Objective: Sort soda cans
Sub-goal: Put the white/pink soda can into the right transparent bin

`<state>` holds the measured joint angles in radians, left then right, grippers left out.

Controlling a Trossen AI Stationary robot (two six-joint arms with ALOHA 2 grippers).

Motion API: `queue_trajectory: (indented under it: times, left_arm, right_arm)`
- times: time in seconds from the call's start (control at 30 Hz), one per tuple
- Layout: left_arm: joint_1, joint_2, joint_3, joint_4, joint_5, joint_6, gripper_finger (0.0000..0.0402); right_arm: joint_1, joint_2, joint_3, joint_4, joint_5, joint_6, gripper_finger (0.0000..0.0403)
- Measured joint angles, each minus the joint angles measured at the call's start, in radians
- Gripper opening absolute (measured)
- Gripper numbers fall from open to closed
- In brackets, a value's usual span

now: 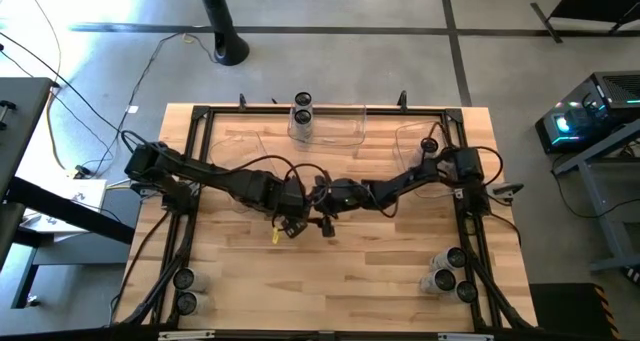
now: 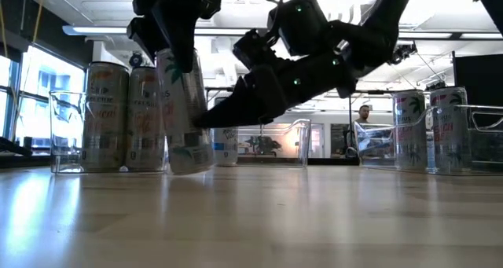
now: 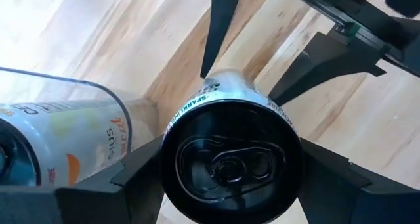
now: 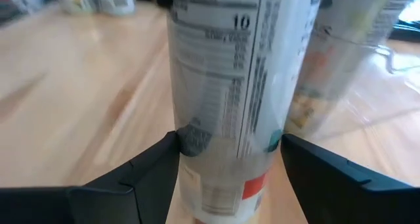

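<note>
soda can (image 3: 231,159), cylindrical with glossy dark lid, between both end effectors' matte fingers.

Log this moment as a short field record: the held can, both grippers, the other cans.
Held item: silvery-white cylindrical soda can with a dark round top, at table centre
Left gripper: around the held can's top end, from above
Right gripper: closed on the same can's sides
Clear plastic bin: at the table's far edge, two cans inside
Three cans: high view's lower right corner
Two cans: high view's lower left corner
</note>
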<state>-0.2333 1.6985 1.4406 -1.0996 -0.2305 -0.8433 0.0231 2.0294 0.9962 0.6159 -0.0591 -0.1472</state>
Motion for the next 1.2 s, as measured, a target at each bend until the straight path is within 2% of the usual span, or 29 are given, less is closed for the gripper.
queue_trajectory:
  times: [0.4, 0.73, 0.87, 1.2]
  left_arm:
    - [0.0, -0.001, 0.001, 0.005, -0.004, 0.031, 0.0269]
    - [0.013, -0.002, 0.001, 0.01, 0.049, 0.038, 0.0269]
    - [0.041, -0.002, 0.001, 0.025, 0.11, 0.062, 0.0276]
    - [0.049, -0.004, 0.001, 0.06, 0.092, 0.07, 0.03]
  right_arm:
    - [0.002, -0.091, -0.003, -0.21, 0.084, -0.056, 0.0259]
    - [-0.004, -0.094, -0.004, -0.238, 0.112, -0.055, 0.0258]
    - [0.001, -0.095, -0.005, -0.238, 0.097, -0.054, 0.0258]
    - [0.0, -0.095, -0.005, -0.233, 0.086, -0.053, 0.0258]
